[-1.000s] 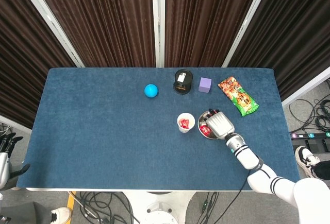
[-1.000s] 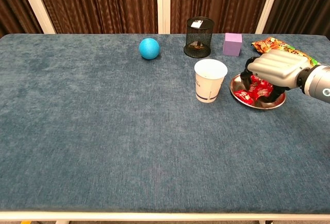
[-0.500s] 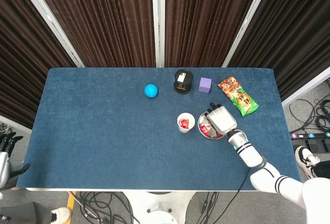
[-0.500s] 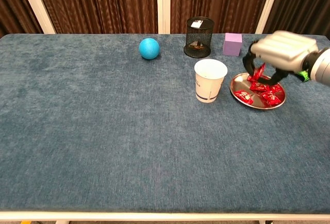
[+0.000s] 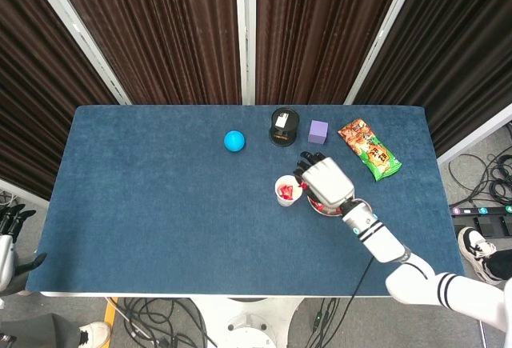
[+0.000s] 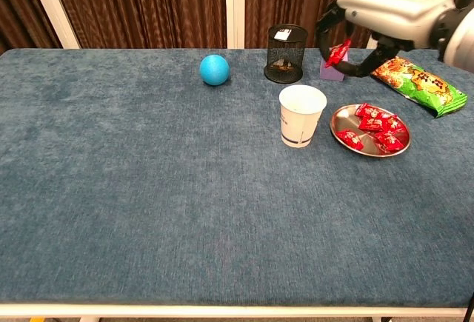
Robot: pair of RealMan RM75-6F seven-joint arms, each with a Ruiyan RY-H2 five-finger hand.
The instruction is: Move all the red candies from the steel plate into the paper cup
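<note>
The blue worktop [image 6: 148, 211] lies bare along its near side. At its near-left corner in the head view, the left hand [image 5: 6, 244] hangs off the edge, mostly cut by the frame, but its fingers can be seen to be apart.

Further in, right of centre, the paper cup [image 6: 302, 115] stands upright, and the head view shows red candy already inside it. Just beside it to the right, not touching, sits the steel plate [image 6: 337, 118] with several red candies [image 6: 379, 122] lying in it.

Raised above these, the right hand [image 6: 385, 7] hangs in the air between cup and plate, palm down. Its fingers [image 6: 324, 24] curl downward and pinch a single red candy [image 6: 337, 52] between thumb and fingertip; this piece is clear of the plate and lies up and to the right of the cup's mouth in the chest view.

Towards the far edge, a blue ball [image 6: 215, 69] rests left of a black mesh pen holder [image 6: 286, 54]. A purple cube [image 5: 318, 131] stands right of the holder, partly hidden behind the hand in the chest view. A green and orange snack bag [image 6: 418, 79] lies flat at the far right.
</note>
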